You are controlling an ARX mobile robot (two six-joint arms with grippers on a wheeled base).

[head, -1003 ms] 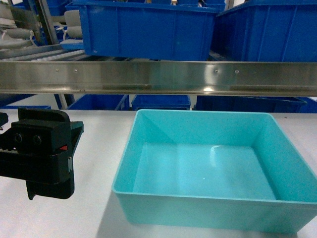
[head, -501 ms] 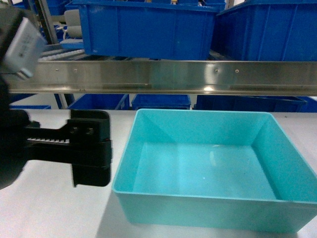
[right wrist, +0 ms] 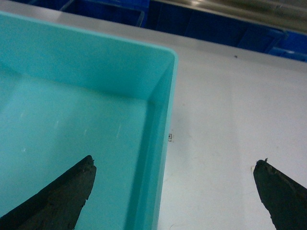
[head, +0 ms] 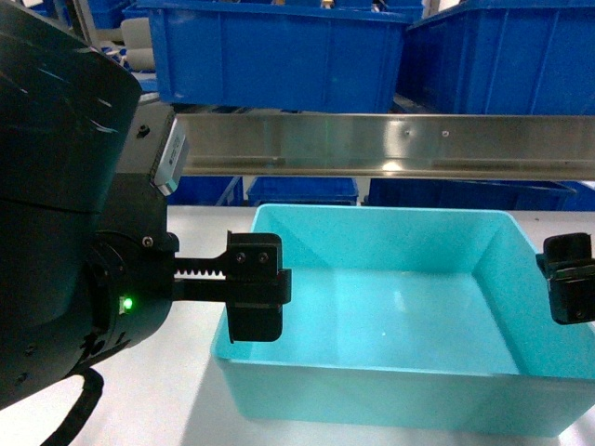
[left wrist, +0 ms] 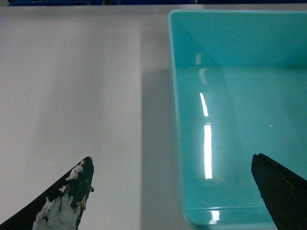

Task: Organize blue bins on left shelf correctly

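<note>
On the flat white tabletop [head: 200,228]: light turquoise rectangular plastic tub [head: 390,395], right of centre.

Across the tub's left wall: left gripper [left wrist: 172,196], jaws spread wide, one finger [left wrist: 62,201] over the tabletop, the other over the tub's inside.

Across the tub's right wall: right gripper [right wrist: 172,191], jaws likewise spread wide, one finger [right wrist: 57,196] above the tub's floor, the other above the tabletop.

Behind the tub and higher: shiny stainless steel shelf beam [head: 390,144], running left to right.

On the shelf above that beam: two royal-blue plastic crates [head: 279,56], side by side.

Below the beam, behind the tabletop's far edge: more royal-blue crates [head: 302,190].
</note>
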